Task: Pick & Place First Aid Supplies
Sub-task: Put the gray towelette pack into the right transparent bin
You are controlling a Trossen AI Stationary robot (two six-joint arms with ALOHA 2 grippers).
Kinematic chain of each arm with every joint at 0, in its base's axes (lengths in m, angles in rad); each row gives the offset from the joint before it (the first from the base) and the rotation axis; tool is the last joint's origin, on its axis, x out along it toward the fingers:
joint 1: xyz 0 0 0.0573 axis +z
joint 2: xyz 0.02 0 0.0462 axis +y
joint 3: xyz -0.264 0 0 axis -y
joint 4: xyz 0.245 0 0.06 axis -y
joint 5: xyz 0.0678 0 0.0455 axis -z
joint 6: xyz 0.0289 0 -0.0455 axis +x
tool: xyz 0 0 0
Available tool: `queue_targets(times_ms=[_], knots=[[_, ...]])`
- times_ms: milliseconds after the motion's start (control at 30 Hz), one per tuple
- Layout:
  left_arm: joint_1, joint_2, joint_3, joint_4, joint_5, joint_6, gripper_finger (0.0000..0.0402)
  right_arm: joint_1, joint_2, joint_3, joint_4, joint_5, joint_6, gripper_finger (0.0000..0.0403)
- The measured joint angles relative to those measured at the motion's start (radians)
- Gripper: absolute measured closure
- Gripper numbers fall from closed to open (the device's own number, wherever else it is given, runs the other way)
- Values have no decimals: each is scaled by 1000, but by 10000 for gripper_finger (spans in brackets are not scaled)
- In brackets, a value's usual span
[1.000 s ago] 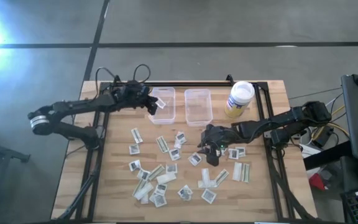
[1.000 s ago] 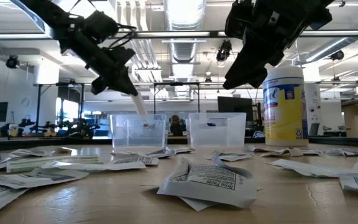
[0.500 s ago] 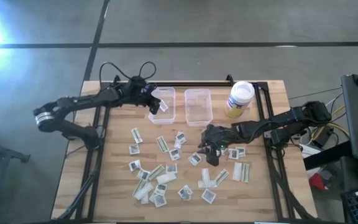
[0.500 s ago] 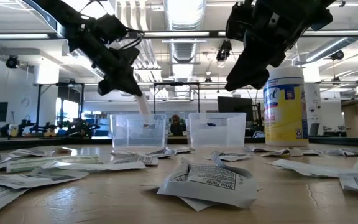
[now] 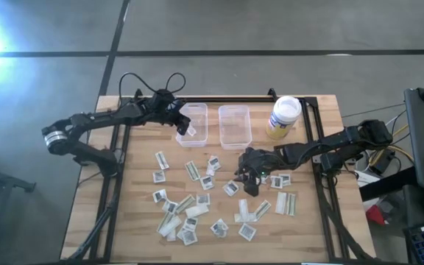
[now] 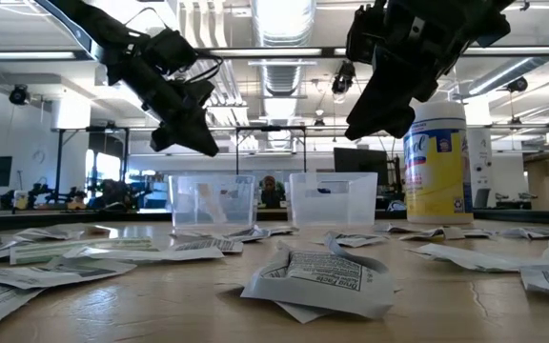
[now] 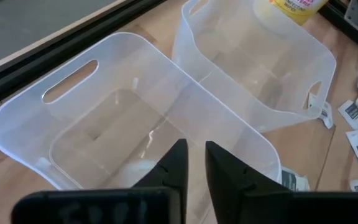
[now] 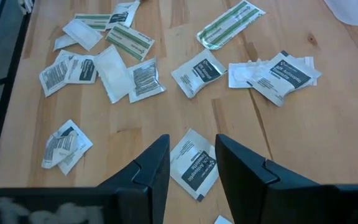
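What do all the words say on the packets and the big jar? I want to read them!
"Lysol" likely, partly hidden: label of the white-lidded yellow plastic jar.
"Drug Facts" in dark print, the rest too small to read: crumpled white paper packet nearest the low camera.
Dark print, too small to read: square white packet below the right gripper.
Green print, unreadable: long narrow pale strip.

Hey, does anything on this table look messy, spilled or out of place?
Yes. Paper packets lie scattered at all angles over the table, some overlapping or crumpled. Both bins and the jar stand upright.
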Motion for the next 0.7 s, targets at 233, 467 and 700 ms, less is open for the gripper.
queue_targets(times_ms=[233, 467, 700], knots=[[4, -17, 35, -8, -1, 36, 307, 0, 0, 0, -3, 0, -3, 287], [-15, -40, 124, -103, -1, 131, 301, 9, -8, 0, -52, -2, -7, 294], [-109, -145, 87, -137, -2, 172, 305, 46, -61, 0, -127, -2, 7, 292]])
